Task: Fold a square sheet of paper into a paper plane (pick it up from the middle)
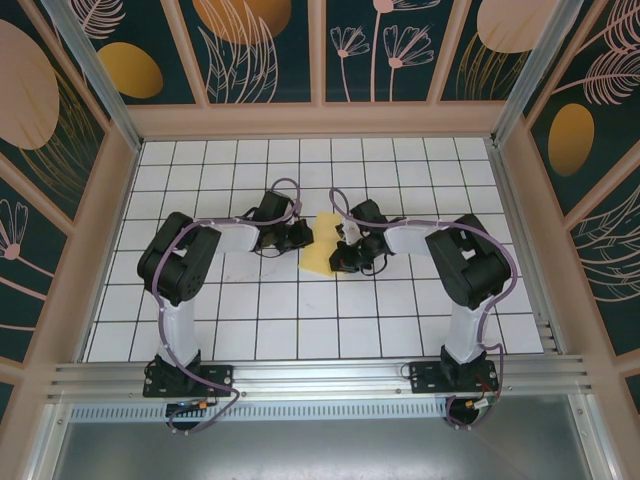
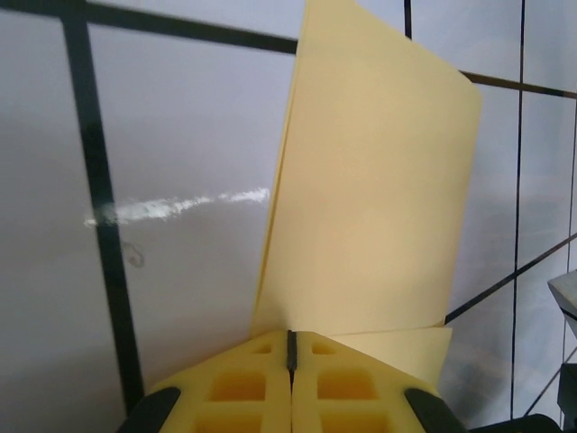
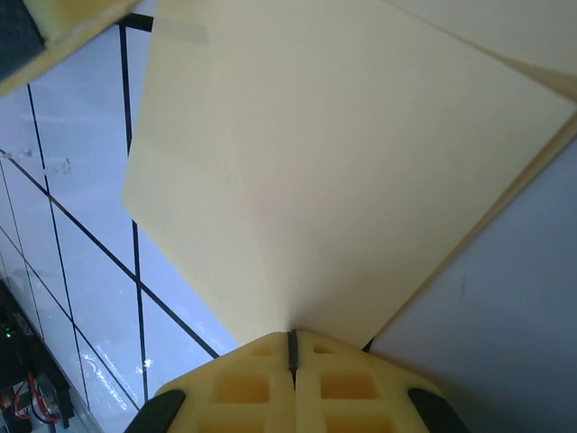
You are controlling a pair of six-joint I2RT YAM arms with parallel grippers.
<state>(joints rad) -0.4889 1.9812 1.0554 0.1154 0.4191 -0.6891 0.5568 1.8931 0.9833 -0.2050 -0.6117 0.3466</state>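
The square sheet of paper [image 1: 319, 250] is pale yellow, partly folded and lifted at mid-table between my two grippers. My left gripper [image 1: 307, 236] meets it from the left, my right gripper [image 1: 344, 252] from the right. In the left wrist view the left gripper [image 2: 291, 336] is shut, with the paper [image 2: 370, 180] rising from its seam in two layers. The right wrist view has the right gripper [image 3: 291, 336] shut on an edge of the paper [image 3: 334, 162], which fans out above it. No paper plane is in view.
The white grid table [image 1: 250, 320] is boxed in by dark walls with orange ovals [image 1: 130, 68]. An aluminium rail [image 1: 320, 378] runs along the near edge by the arm bases. A yellow finger of the left gripper [image 3: 54, 36] shows beside the paper.
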